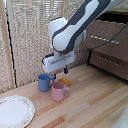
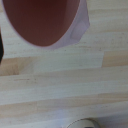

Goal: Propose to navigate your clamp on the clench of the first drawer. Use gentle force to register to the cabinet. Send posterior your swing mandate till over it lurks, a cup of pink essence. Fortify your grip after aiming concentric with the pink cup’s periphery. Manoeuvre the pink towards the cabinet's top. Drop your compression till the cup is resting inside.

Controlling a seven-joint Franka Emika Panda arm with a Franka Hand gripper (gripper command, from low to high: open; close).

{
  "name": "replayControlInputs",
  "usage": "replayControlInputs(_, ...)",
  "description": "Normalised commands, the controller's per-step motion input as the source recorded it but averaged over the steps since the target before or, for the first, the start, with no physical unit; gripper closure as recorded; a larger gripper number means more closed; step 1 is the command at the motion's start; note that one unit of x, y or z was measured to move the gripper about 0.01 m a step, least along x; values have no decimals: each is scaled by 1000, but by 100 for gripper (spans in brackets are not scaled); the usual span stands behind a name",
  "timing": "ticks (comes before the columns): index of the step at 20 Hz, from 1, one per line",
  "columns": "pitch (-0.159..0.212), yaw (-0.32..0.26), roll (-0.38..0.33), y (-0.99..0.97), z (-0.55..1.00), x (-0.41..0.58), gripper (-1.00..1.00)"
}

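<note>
The pink cup point(image 1: 59, 91) stands upright on the wooden table point(image 1: 95, 107), just beside the blue mug point(image 1: 44, 82) and near a small yellow object point(image 1: 64, 80), with a white plate point(image 1: 15, 111) lying toward the exterior view's left. The clamp point(image 1: 58, 74) hangs above and slightly behind the cup, holding nothing; its dark-blue fingers appear parted, though the exterior view is too coarse for this to be certain. In the wrist view the cup's rim point(image 2: 75, 35) is cut off at the edge of the picture, so centring is judged unfinished. The fingers are best brought concentric with the rim, kept clear of the blue mug, lowered around the wall and only then closed firmly. The cabinet point(image 1: 107, 47) waits well apart, at the exterior view's right.
</note>
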Motion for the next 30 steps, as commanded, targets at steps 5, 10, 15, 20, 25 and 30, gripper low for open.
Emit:
replayControlInputs(5,58,4,-103,-197,-180,97,-100)
replayControlInputs(10,2,31,-34,-172,-237,358,-100)
replayControlInputs(15,-27,54,-2,-81,-303,333,-100)
replayControlInputs(20,-13,10,0,-59,-350,35,-100)
replayControlInputs(25,27,-32,-5,-45,-145,-141,100)
replayControlInputs(30,3,5,0,-12,-6,-100,100)
